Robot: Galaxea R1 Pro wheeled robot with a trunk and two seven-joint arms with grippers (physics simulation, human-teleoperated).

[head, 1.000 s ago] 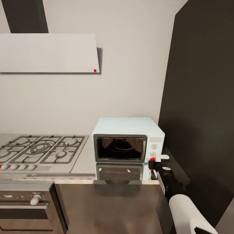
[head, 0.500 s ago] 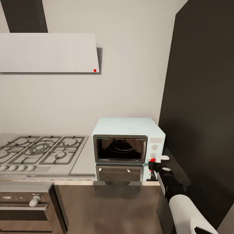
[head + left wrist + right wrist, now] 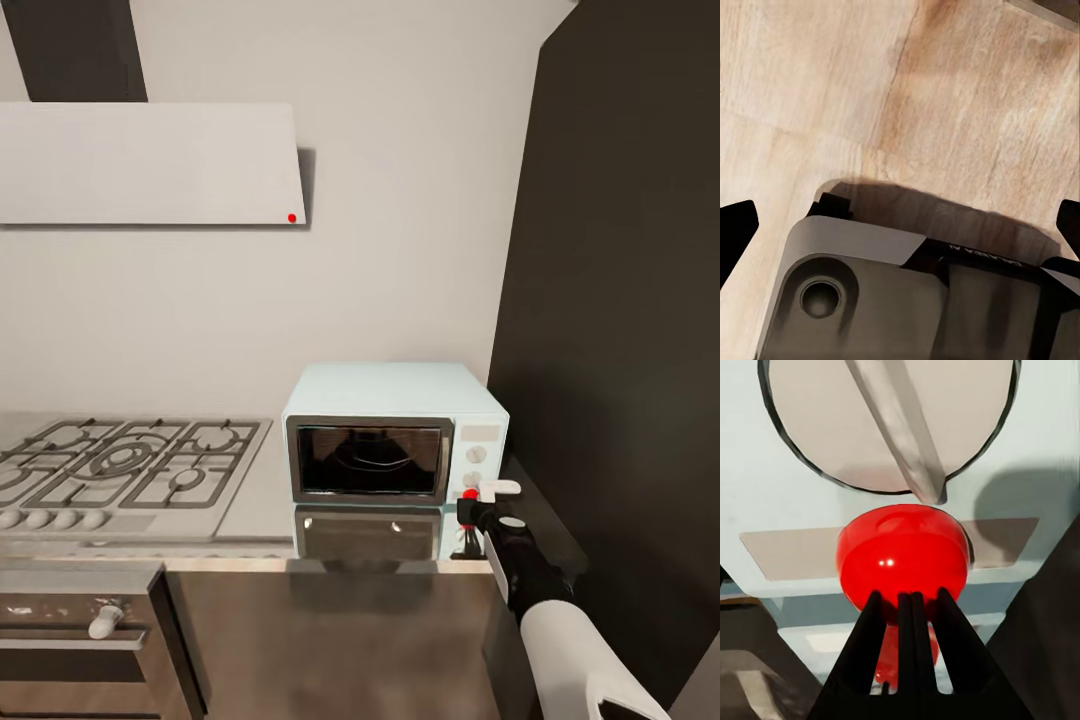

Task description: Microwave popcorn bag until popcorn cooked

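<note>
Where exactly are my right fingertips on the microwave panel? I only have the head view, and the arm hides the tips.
Observer: In the right wrist view, the right gripper has its fingers closed together, tips right at the red button under a round knob of the microwave.
Operator: What about the left arm?
Observer: The left gripper hangs open, pointing down at the wood floor and the robot's base.

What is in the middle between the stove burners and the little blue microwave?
Just a bare strip of grey countertop. In the head view nothing stands between the gas hob and the microwave.
</note>
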